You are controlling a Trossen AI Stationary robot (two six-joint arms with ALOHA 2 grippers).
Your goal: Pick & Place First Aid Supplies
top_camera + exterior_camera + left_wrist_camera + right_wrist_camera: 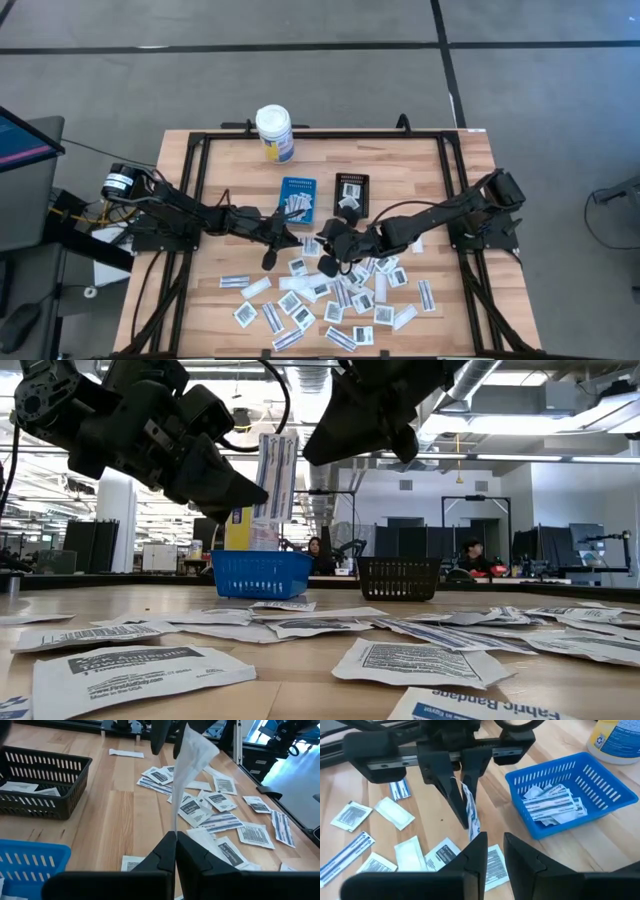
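Between the two grippers, above the table (pixel 225 175), one narrow strip packet (pixel 470 815) hangs pinched in the left gripper (pixel 461 812); the right gripper (pixel 495 847) has its fingers slightly parted beside it. Two trays, blue tray (pixel 297 198) and black tray (pixel 351 191); dozens of packets (pixel 330 300) scattered.

grey floor (pixel 330 90), ceiling strip lights (pixel 520 457), seated people (pixel 470 557) behind.

The print on the packets (pixel 352 298) is too small to read from above, the bottle (pixel 615 740) is cut off by the right wrist view's edge, and the blue tray (pixel 25 862) runs off the left wrist view.
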